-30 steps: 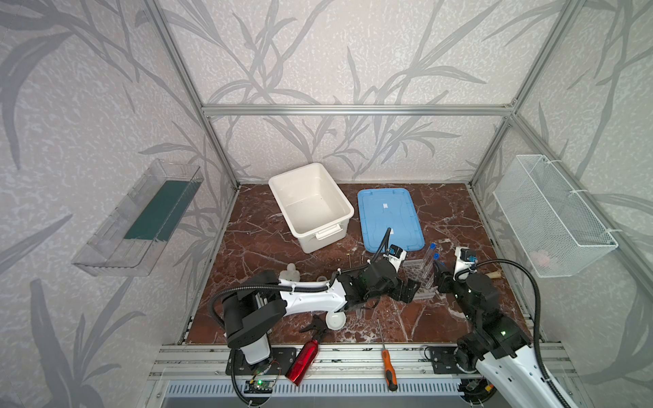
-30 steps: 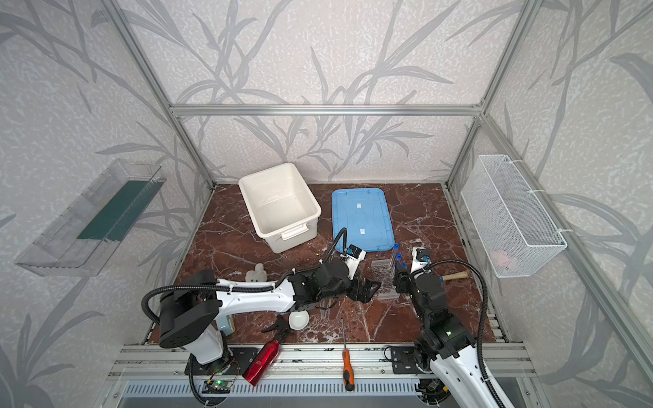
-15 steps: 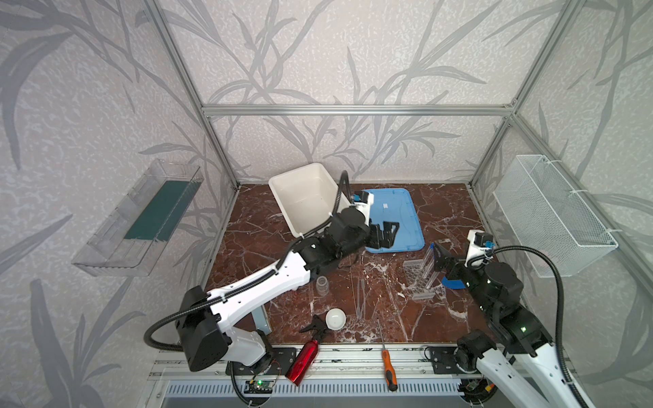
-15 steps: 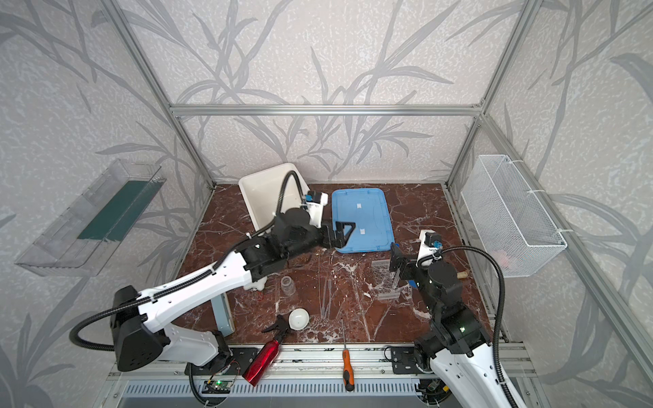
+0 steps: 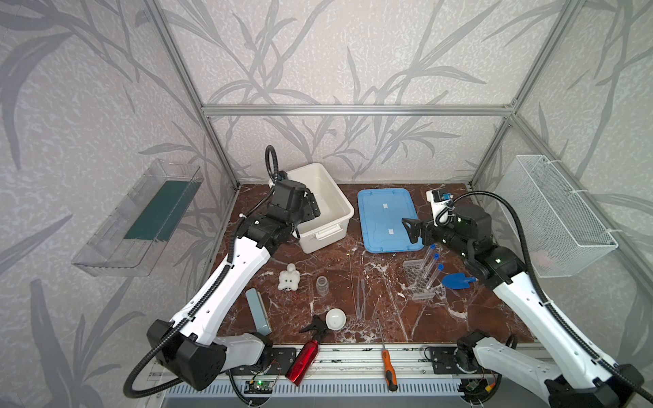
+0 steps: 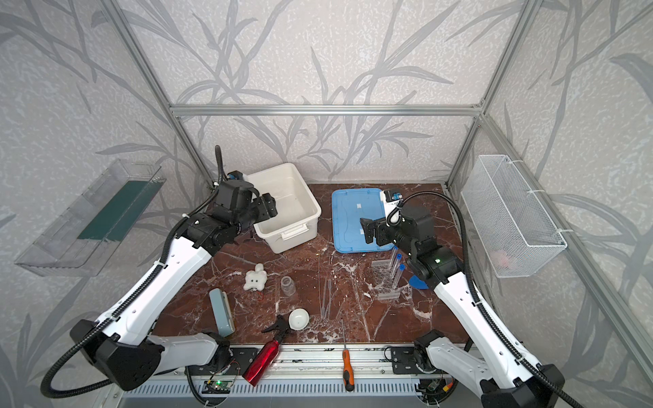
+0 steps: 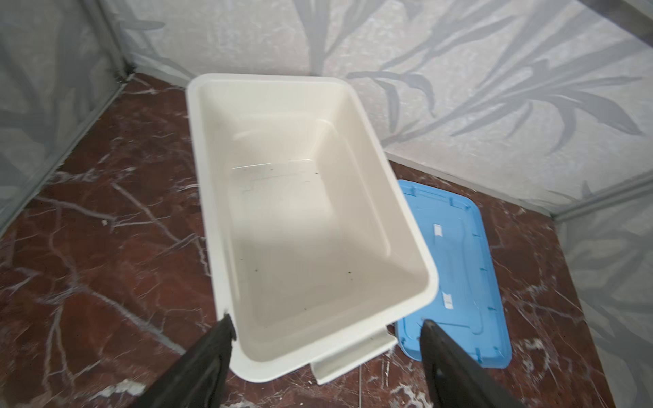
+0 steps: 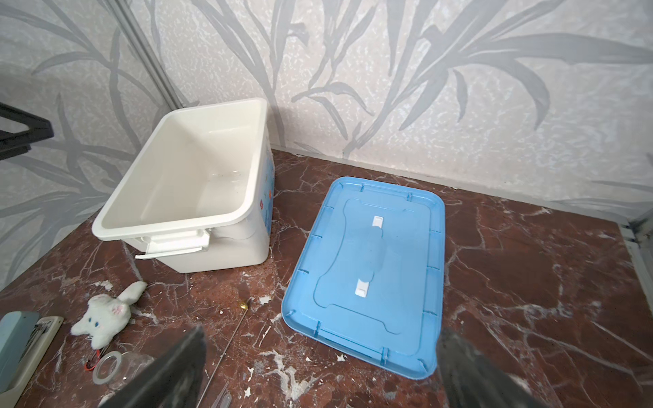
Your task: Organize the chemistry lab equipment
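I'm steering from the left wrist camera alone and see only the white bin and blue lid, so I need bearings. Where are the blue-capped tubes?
Observer: The three blue-capped tubes lean slanted at the clear rack, on the table, just nearer the robot than the blue lid.
Operator: Is the right tool carrying anything?
Observer: No; the right tool is open and empty, above the lid's near edge.
Operator: And the small jar?
Observer: The small jar sits on the table between the white plush toy and the thin rod.
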